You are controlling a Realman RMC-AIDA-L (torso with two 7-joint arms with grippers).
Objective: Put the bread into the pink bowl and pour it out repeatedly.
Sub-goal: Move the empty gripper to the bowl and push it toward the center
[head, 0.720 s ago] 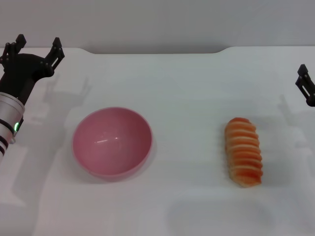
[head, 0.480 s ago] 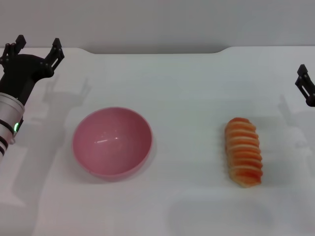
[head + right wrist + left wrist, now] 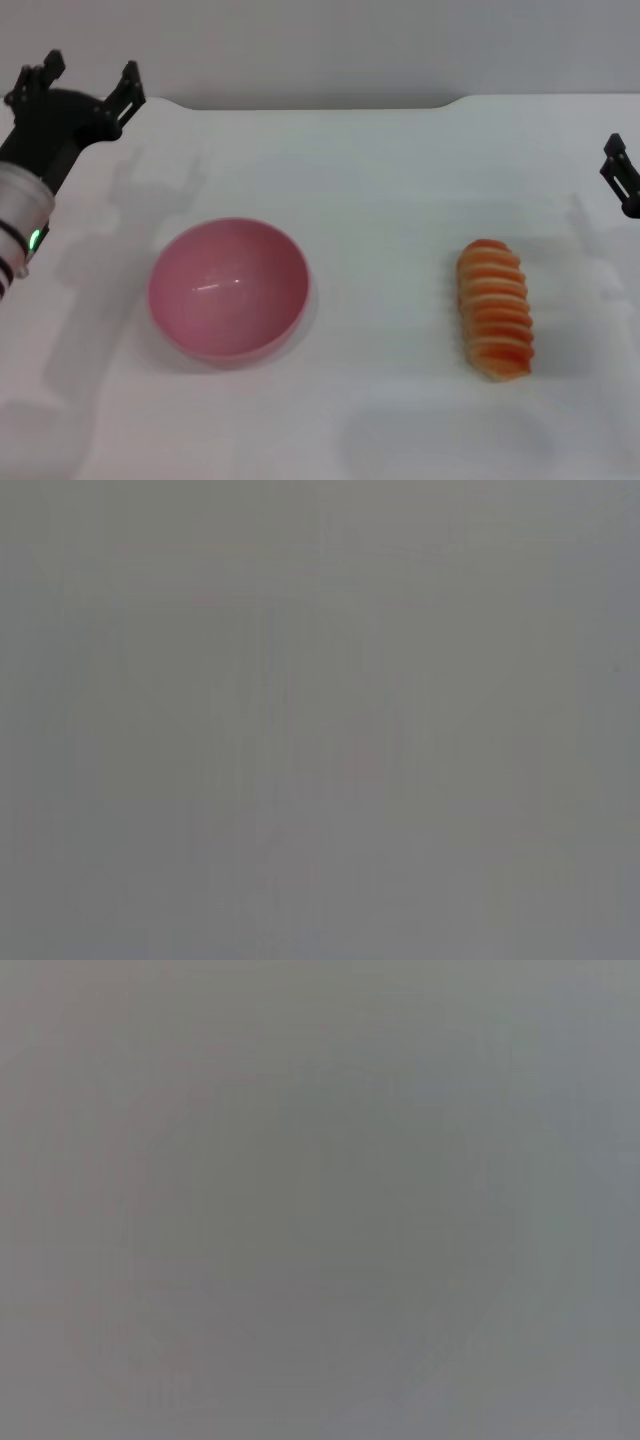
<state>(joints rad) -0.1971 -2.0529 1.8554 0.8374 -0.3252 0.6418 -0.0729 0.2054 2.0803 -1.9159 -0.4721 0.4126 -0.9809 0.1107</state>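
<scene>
The pink bowl [image 3: 228, 289] stands upright and empty on the white table, left of centre in the head view. The bread [image 3: 495, 308], a ridged orange-brown loaf with pale stripes, lies on the table to the right, well apart from the bowl. My left gripper [image 3: 88, 82] is open and empty, raised at the far left behind the bowl. Only one finger of my right gripper [image 3: 621, 175] shows at the right edge, behind the bread. Both wrist views show only plain grey.
The white table [image 3: 380, 180] ends at a far edge against a grey wall [image 3: 320, 45]. A notch in that edge shows at the back centre.
My left gripper has moved a little to the right and farther back. The bowl, the bread and the right gripper have not moved.
</scene>
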